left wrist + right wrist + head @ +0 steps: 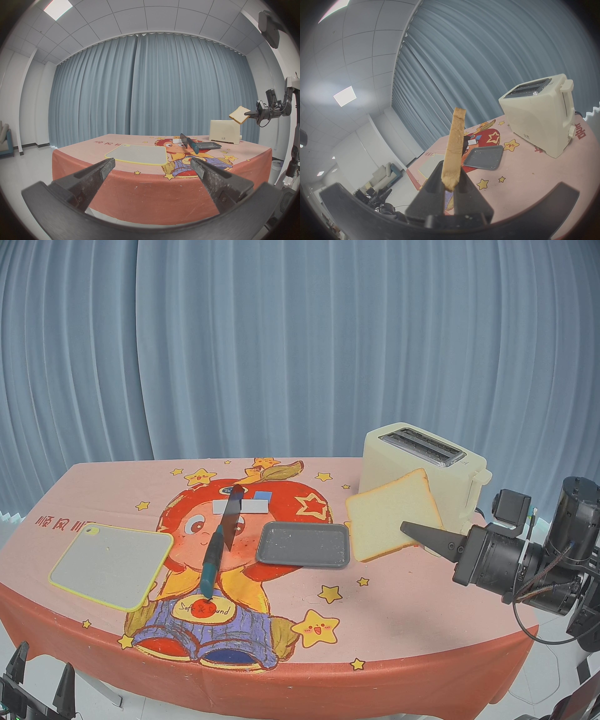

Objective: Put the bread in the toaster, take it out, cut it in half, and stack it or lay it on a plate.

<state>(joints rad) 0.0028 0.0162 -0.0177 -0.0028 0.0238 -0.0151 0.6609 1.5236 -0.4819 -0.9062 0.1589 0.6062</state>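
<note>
A lab or studio room of office build is shown. A pleated blue-grey curtain (300,346) is hung from wall to wall at twelve o'clock, behind a single table (437,687) draped in a cartoon-printed cloth (400,621). A suspended grid ceiling (150,15) with a recessed light panel (57,7) is seen overhead, with plain white walls and a glossy pale floor (28,168) below. A toaster (431,471) is set out at two o'clock as a kitchen prop. A sofa (6,145) is placed well beyond the table's nine-o'clock end.
</note>
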